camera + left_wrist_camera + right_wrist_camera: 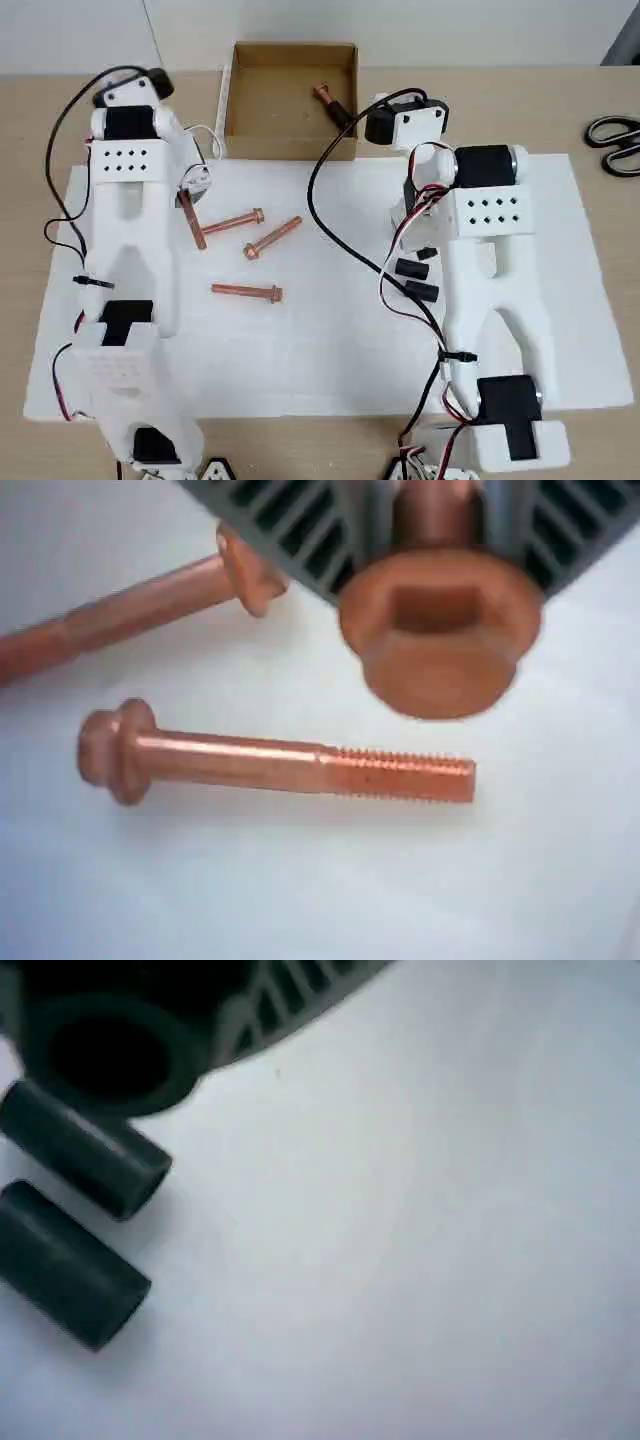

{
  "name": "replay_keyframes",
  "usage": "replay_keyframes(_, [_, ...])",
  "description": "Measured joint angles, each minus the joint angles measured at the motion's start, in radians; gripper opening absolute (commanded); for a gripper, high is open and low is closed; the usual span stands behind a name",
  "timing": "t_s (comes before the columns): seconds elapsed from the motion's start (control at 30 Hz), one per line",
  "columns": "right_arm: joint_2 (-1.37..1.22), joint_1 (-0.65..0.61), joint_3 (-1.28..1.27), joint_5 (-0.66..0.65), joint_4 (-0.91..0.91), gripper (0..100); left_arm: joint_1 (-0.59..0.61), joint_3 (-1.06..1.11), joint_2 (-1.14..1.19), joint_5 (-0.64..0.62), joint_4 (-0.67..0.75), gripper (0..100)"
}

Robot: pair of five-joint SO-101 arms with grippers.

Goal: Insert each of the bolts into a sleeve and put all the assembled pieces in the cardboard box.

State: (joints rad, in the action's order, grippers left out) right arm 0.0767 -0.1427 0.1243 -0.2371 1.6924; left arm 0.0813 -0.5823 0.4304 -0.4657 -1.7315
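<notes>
1. held bolt [440, 630] is being clamped by the left gripper [440, 520] jaws, off the cardboard box [280, 147] front-left corner.
2. held sleeve [105, 1055] is being clamped by the right gripper [130, 990] jaws, off the box's front-right corner.
3. three loose bolts [247, 291] are being borne by the white sheet [320, 360], before the box front.
4. two loose sleeves [412, 268] are being borne there too, farther from the box than the held sleeve.
5. assembled piece [333, 103] is being contained in the box, right side.

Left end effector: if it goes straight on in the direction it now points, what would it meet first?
Most likely the white sheet, touched first by the held bolt, close beside a loose bolt; depth is unclear.
</notes>
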Motion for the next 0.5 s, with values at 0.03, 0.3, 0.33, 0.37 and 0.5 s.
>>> replay_keyframes(0.03, [0.0,0.0,0.0,0.0,0.0,0.5,-0.009,0.0,-0.021,0.009,-0.002,1])
replay_keyframes(0.3, [0.178,0.0,0.0,0.0,0.0,0.4,-0.15,0.0,-0.364,0.02,-0.003,1])
replay_keyframes(0.33, [0.232,0.0,0.0,0.0,0.0,0.4,-0.163,0.0,-0.404,0.02,-0.003,1])
replay_keyframes(0.37, [0.288,0.0,0.0,0.0,0.002,0.4,-0.172,0.003,-0.442,0.02,-0.003,1])
replay_keyframes(0.5, [0.535,-0.002,-0.035,0.0,0.002,0.4,-0.206,0.083,-0.572,0.02,-0.003,1])
